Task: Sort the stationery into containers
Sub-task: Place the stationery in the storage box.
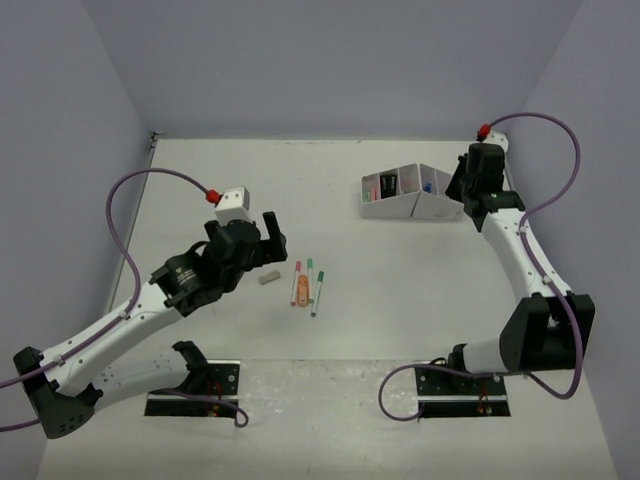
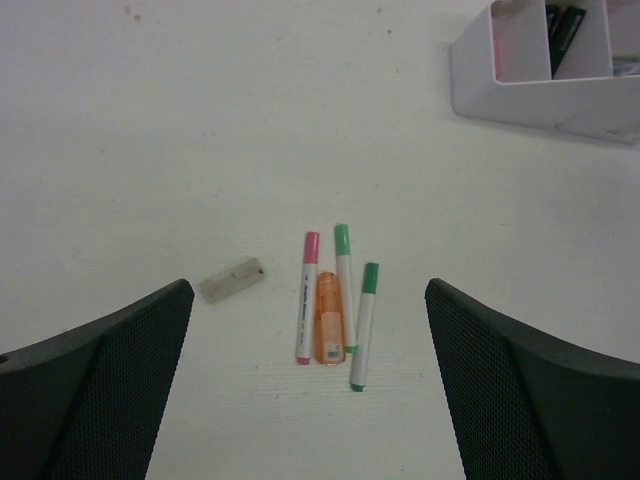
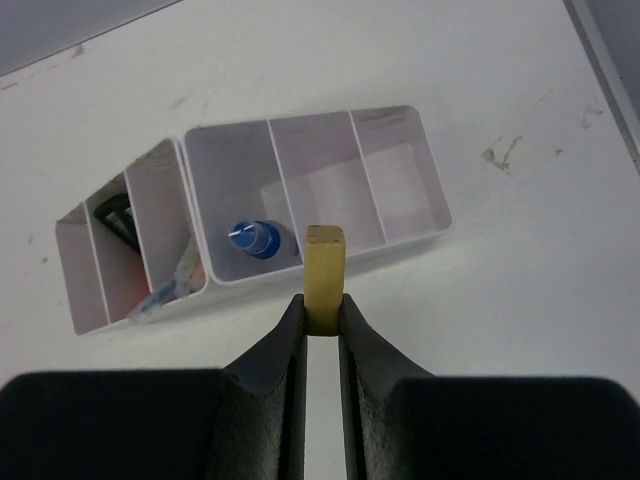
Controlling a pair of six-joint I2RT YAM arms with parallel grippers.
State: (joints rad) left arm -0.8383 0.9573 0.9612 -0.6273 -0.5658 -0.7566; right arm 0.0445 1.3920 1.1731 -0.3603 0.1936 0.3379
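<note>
Three pens (image 2: 306,300) and one orange highlighter (image 2: 328,320) lie together on the table (image 1: 200,180), probably light and rigid.
Left hand (image 1: 258,240) hangs wide open above them; take mid-barrel, since round barrels may roll. Beyond, right hand (image 3: 321,315) pinches a stiff tan block (image 3: 324,260) over the white organizer (image 3: 395,190).

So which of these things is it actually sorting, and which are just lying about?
Job: pink-capped pen, green-capped pens, orange highlighter, grey block, held tan block, white organizer.
Not the job: purple cables, black base plates.
</note>
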